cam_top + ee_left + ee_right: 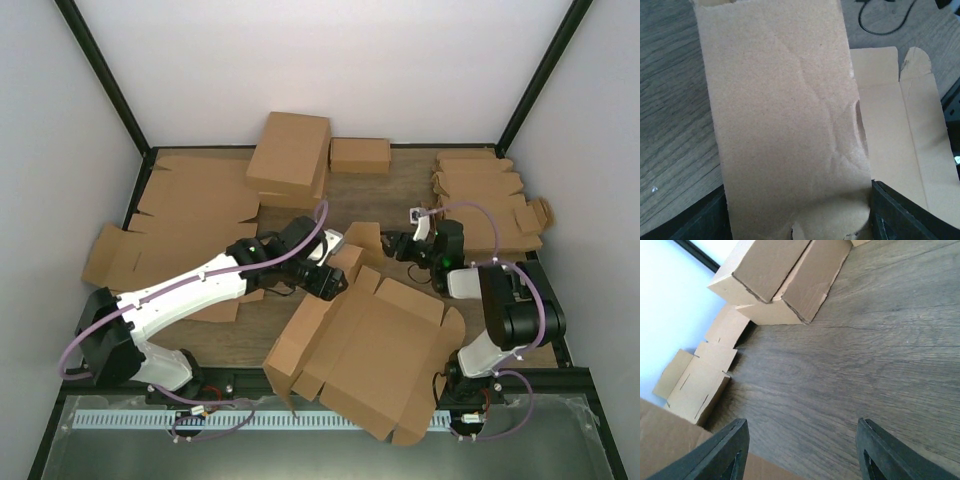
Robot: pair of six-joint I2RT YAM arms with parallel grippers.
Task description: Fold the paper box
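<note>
Enclosure from above: a white back wall (330, 60) and 2 white side walls (45, 130) meet at 2 black corner posts (105, 75) that slant outward toward the top. The working surface is a dark wood-grain table (395, 200), evenly lit with soft shadows. A grey panel (300, 455) carrying a white slotted strip (120, 420) runs along its near edge.

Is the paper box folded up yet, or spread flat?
Mostly spread. The paper box lies open, only side flaps raised; one flap sits inside the open left pincer.
</note>
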